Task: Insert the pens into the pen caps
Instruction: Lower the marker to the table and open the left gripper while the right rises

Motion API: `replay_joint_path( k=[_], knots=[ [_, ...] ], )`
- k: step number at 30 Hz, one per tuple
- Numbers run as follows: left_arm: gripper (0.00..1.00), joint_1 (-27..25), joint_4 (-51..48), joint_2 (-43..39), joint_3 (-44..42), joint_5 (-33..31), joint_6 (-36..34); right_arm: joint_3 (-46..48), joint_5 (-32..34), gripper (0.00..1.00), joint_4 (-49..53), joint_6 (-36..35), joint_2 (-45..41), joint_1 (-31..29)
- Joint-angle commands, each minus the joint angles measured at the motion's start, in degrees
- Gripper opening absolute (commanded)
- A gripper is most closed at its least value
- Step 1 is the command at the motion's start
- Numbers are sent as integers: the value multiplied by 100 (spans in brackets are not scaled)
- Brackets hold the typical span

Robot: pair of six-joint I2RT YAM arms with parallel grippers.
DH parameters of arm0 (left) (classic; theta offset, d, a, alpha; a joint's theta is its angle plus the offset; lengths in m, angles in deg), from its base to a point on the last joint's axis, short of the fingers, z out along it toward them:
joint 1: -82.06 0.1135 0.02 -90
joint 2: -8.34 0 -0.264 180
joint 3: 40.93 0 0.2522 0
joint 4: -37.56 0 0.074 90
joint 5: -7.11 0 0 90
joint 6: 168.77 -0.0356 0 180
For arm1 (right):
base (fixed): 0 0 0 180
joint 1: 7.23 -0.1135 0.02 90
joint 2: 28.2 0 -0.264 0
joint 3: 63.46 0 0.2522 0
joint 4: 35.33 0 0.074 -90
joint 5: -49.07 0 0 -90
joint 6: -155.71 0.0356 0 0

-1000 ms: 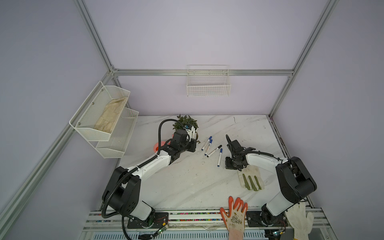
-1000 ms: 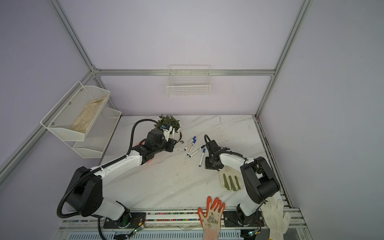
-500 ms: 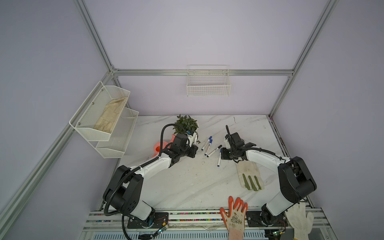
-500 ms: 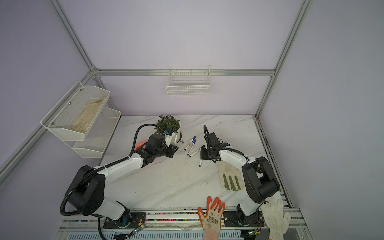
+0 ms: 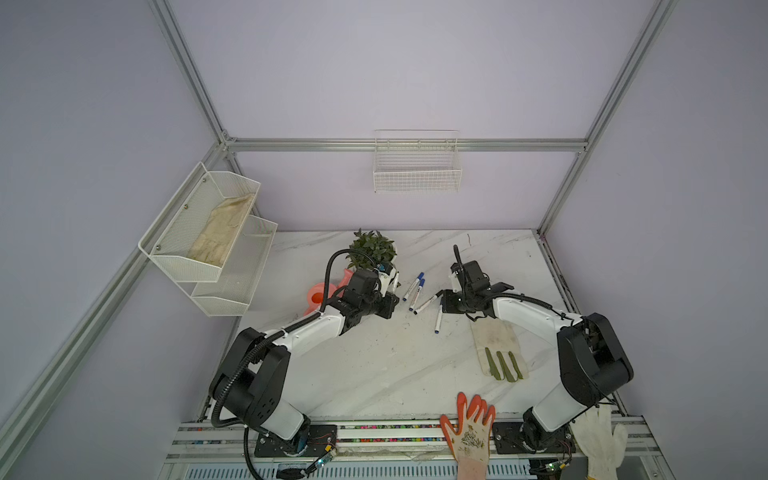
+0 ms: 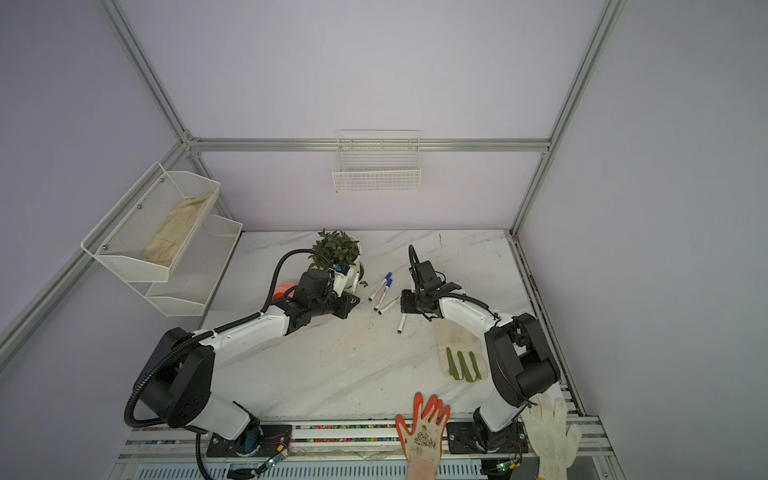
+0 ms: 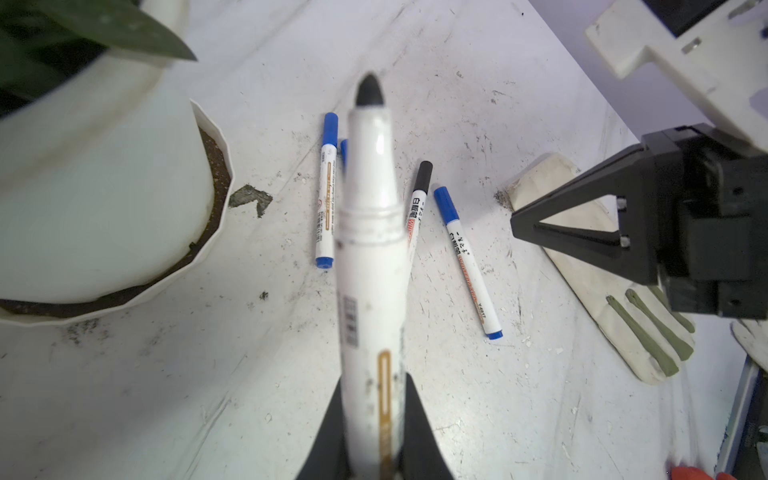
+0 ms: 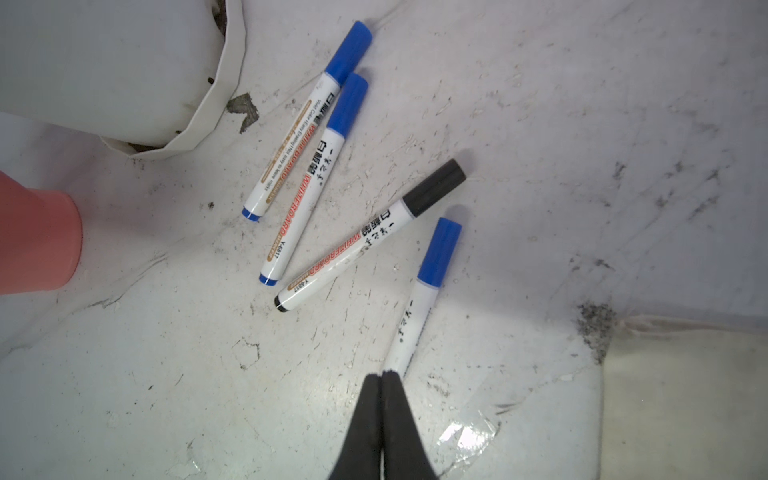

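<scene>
Tabletop [image 5: 374,365]: white marble-pattern slab, scuffed, speckled with dark marks.
Potted plant [image 5: 371,249]: green leaves in a white faceted pot [image 7: 104,187], toward the table's back, left of middle.
Scrap [image 7: 249,199]: small dark bit on the table just beside the pot.
Pink plastic object [image 5: 318,293]: near the pot, to its left; shape unclear.
Work glove [image 5: 498,349]: pale, green-striped fingers, lying flat on the table's right side.
Orange-coated glove [image 5: 469,428]: draped over the front rail [image 5: 374,434].
White knit glove [image 5: 600,440]: on the rail, far right.
Wire basket [image 5: 417,174]: white, hung on the back wall.
Mesh shelf [image 5: 176,232]: two tiers, on the left wall; beige cloth [image 5: 222,232] in the upper tier.
</scene>
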Motion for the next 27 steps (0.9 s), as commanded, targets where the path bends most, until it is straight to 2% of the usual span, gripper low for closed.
replay_joint_path(
  k=[1, 7, 11, 15, 19, 20, 24, 27],
  knots=[
    [0, -168, -187, 199, -59, 37, -444, -98, 114, 8, -75, -6, -8, 135],
    [0, -321, -670, 836, 61, -535, -563, -41, 153, 9, -219, 20, -83, 576],
    [0, -313, -726, 909, -49, -996, -469, -2, 240, 9, -308, 63, -206, 994],
    [9, -244, -844, 998, -35, -1621, -276, -28, 219, 9, -382, 16, -244, 1346],
    [21, -7, -1186, 1172, 116, -2200, 202, -29, 199, 9, -432, -16, -262, 1631],
    [25, 46, -1226, 1190, 121, -2221, 272, -33, 192, 9, -439, -19, -265, 1694],
    [53, 163, -1208, 1028, 82, -2119, 345, 36, 263, 11, -531, 10, -368, 1958],
    [63, 164, -1029, 762, -1, -1985, 334, 219, 623, 15, -757, 119, -512, 2118]
  ],
)
